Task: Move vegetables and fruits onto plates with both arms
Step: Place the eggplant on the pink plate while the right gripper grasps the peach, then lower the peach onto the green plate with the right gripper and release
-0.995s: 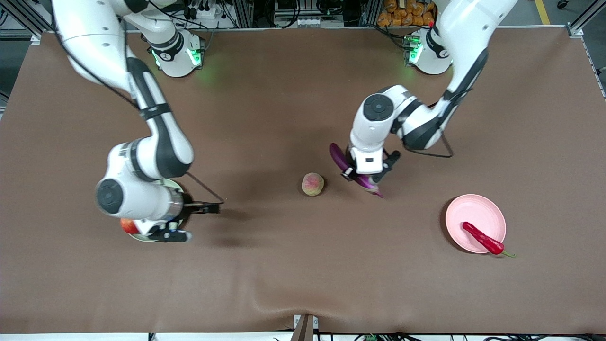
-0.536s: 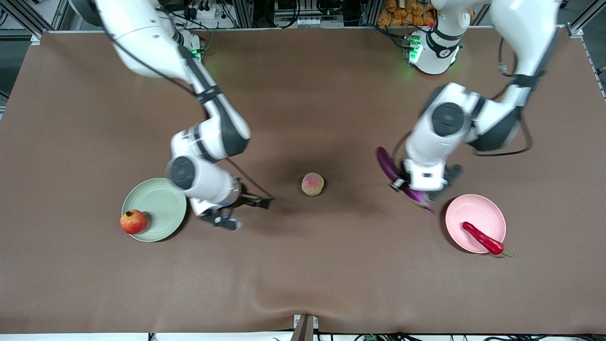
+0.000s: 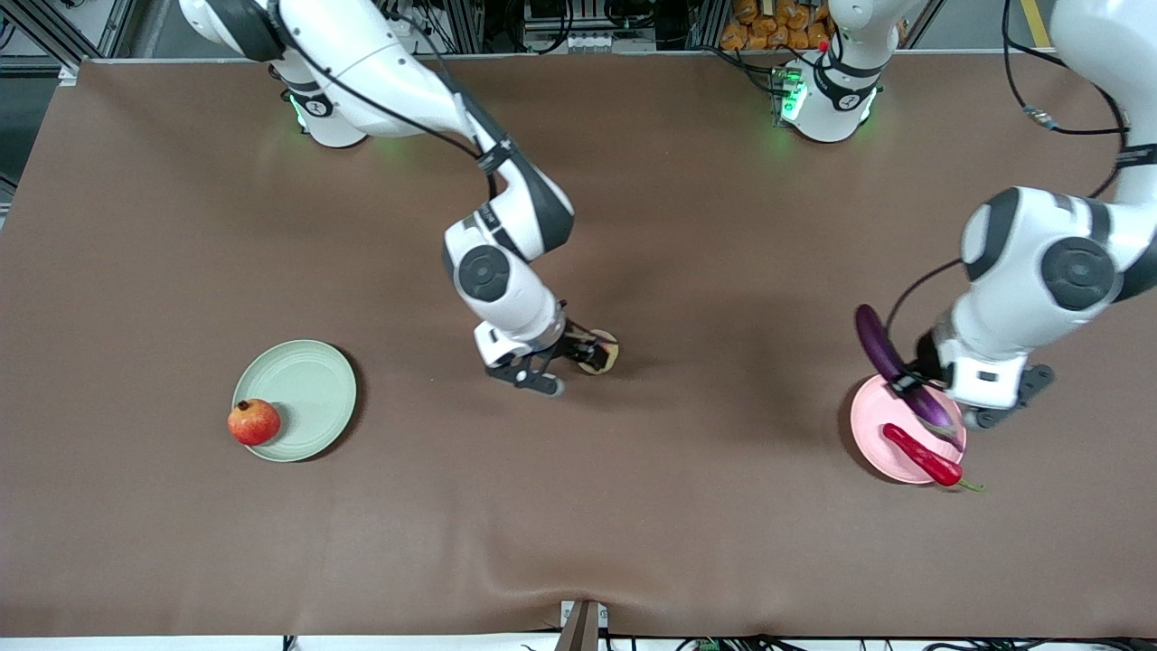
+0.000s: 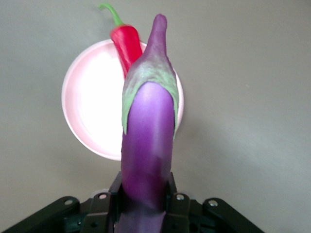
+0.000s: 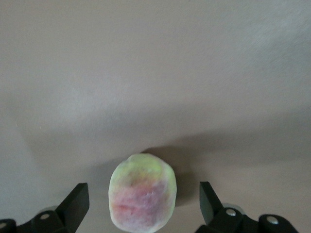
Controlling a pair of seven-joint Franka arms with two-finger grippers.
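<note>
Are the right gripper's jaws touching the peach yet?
Apart. In the right wrist view the right gripper is open, its jaws standing wide on either side of the peach with bare table showing between each jaw and the fruit.

I find no legible text, label, brand, number or sign anywhere I look: not on my arms, not on the produce, not on the plates, nor on the bench.

peach (image 3: 604, 353): mostly covered by the right gripper (image 3: 572, 357) over it
eggplant (image 4: 147, 145): middle partly hidden in the left gripper (image 4: 146, 199)
</note>
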